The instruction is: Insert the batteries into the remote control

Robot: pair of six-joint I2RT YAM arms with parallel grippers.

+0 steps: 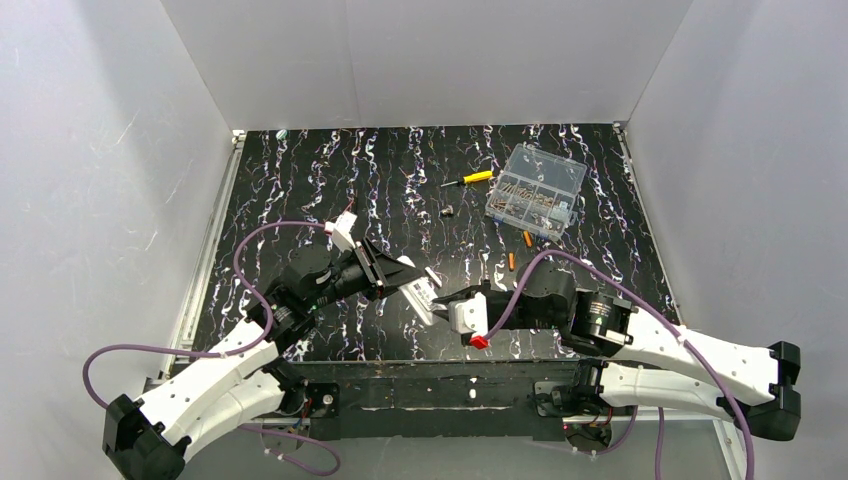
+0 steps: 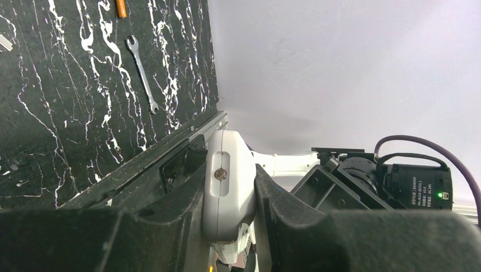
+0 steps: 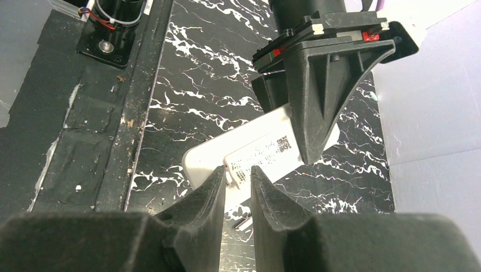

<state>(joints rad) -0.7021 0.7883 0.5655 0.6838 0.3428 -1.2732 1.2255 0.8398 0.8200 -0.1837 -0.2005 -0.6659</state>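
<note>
Closest up front is the left end effector (image 2: 227, 175), clamped tight on the remote (image 3: 212, 158). The white body is squeezed between both fingers and held tilted over the near part of the tabletop (image 1: 300, 180). The right end effector (image 3: 237, 173) sits right at the remote's free end, fingers only a sliver apart by the edge of the labelled panel. Honestly can't tell if it's pinching that edge or just touching it. Further back on the right there's a clear box (image 1: 535, 190) of small parts, with a yellow-handled screwdriver (image 1: 468, 179) just left of it. The two batteries (image 1: 527, 238) are lying loose on the tabletop on the near side of the box, a little apart from each other and not in the remote.
</note>
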